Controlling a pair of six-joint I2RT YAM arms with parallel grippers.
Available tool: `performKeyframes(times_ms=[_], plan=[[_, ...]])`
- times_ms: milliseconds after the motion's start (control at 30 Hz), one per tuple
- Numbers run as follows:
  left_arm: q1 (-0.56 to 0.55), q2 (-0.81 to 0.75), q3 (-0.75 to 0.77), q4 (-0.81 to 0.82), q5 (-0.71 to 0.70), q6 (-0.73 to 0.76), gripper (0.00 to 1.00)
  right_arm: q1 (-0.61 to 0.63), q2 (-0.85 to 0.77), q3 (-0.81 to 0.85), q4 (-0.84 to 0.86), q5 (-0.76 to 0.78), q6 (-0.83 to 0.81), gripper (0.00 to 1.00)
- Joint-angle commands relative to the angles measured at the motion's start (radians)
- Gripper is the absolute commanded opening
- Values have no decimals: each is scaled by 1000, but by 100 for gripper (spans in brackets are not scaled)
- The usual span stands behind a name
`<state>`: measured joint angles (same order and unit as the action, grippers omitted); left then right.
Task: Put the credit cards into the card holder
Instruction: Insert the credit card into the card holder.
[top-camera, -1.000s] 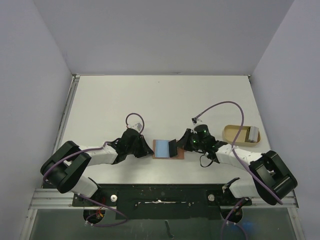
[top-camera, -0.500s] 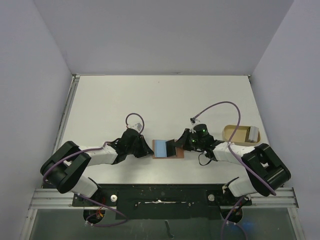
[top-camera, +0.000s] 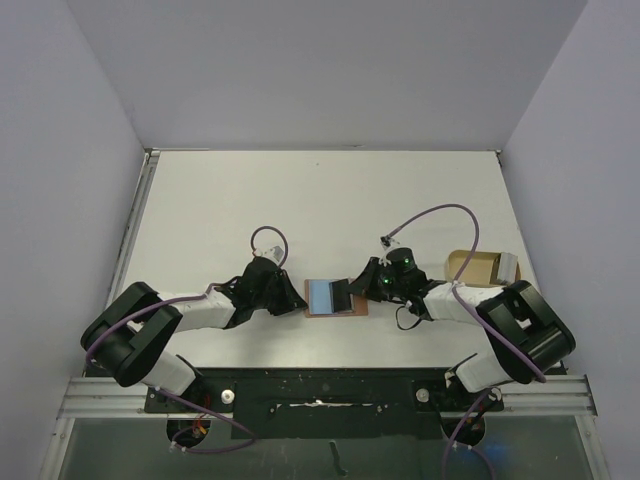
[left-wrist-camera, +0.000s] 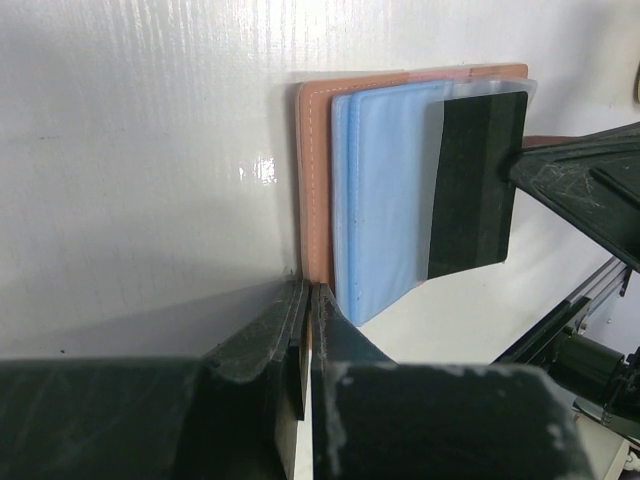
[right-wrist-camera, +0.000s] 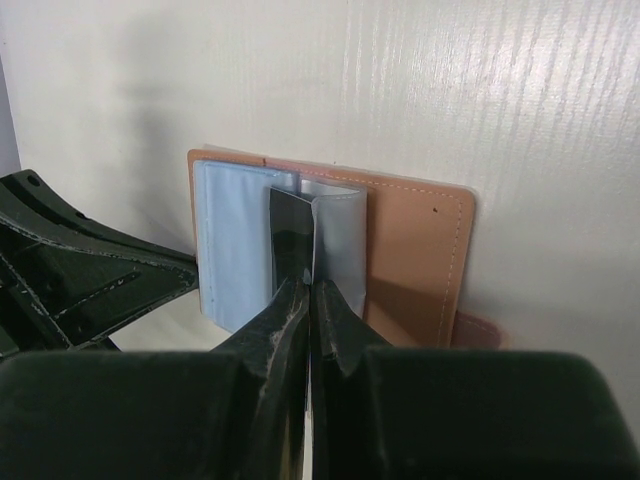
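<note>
**A:** Where is the card holder (top-camera: 335, 298)?
**B:** At six o'clock on the table (top-camera: 330, 200), lying open. The left gripper (left-wrist-camera: 305, 300) pinches its nine-o'clock edge, and the right gripper (right-wrist-camera: 308, 292) pinches a credit card (right-wrist-camera: 292, 235).
**A:** Any advice?
**B:** I'd keep the card flat and ease it toward nine o'clock.

One card holder (right-wrist-camera: 415, 260) at 6 o'clock on one counter (top-camera: 320, 200). Seemingly three credit cards: pale blue card (top-camera: 322, 295) and dark card (left-wrist-camera: 475, 185) at the holder, grey card (top-camera: 511, 268) at 4 o'clock, too small to confirm. One tan tray (top-camera: 465, 262). Two arms, left arm (top-camera: 195, 310) and right arm (top-camera: 455, 300); two pairs of jaws; two purple cables (top-camera: 268, 238).
</note>
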<state>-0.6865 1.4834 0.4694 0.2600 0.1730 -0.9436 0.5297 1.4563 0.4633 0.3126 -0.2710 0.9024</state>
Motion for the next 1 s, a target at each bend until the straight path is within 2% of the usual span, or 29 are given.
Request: performKeyframes(times_ms=[0,233,433,600,733,967], plan=[[-7,-2,-6,51,19,-19,0,-7,20,-6,57,27,7,0],[-7,-10,-7,55,29,-29,0,17,41,-1,71,37,24,0],[-7,-14,-9,74,36,-50,0,56,49,51,-27,84,9,19],[-7,-8,-12,81,38,-57,0,78,41,87,-121,136,-23,27],[-7,-7,-12,89,37,-60,0,96,50,107,-141,142,-24,28],[-10,-13,-22,105,50,-82,0,125,50,116,-136,151,10,19]])
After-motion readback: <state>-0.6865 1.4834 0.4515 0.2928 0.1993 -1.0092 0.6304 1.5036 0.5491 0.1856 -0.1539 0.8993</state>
